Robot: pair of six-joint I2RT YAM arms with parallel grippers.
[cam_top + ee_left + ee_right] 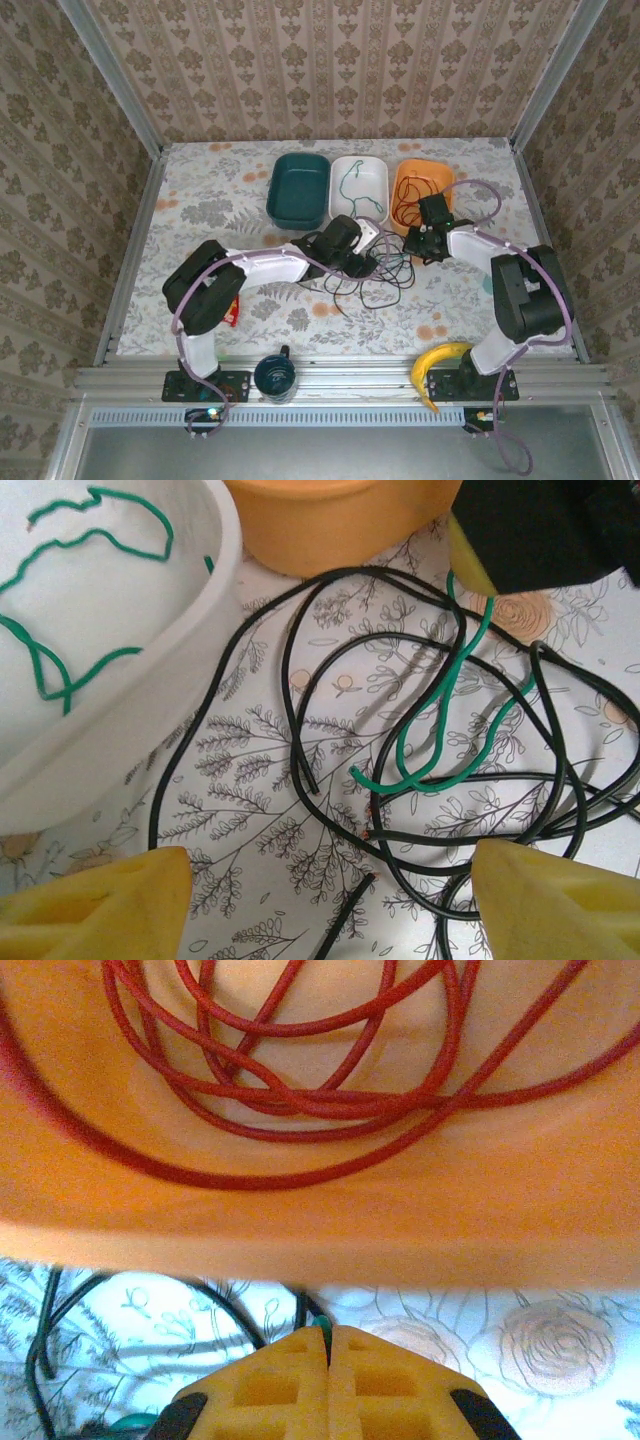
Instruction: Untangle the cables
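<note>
A tangle of black cables (330, 810) lies on the flowered tablecloth, with one green cable (440, 730) looped through it. My left gripper (330, 880) hovers over the tangle, open, with nothing between its yellow fingers (100, 905). My right gripper (328, 1335) is shut on the upper end of the green cable (321, 1324), just in front of the orange bin (320, 1220). Red cables (300, 1090) lie coiled in that bin. In the top view the left gripper (362, 262) and the right gripper (412, 243) stand close together above the black cables (380, 285).
Three bins stand in a row at the back: teal (298, 188), white (358, 185) holding a green cable (60, 660), and orange (420, 190). A dark mug (274, 376) and a banana (437, 365) sit at the near edge. A red item (232, 311) lies by the left arm.
</note>
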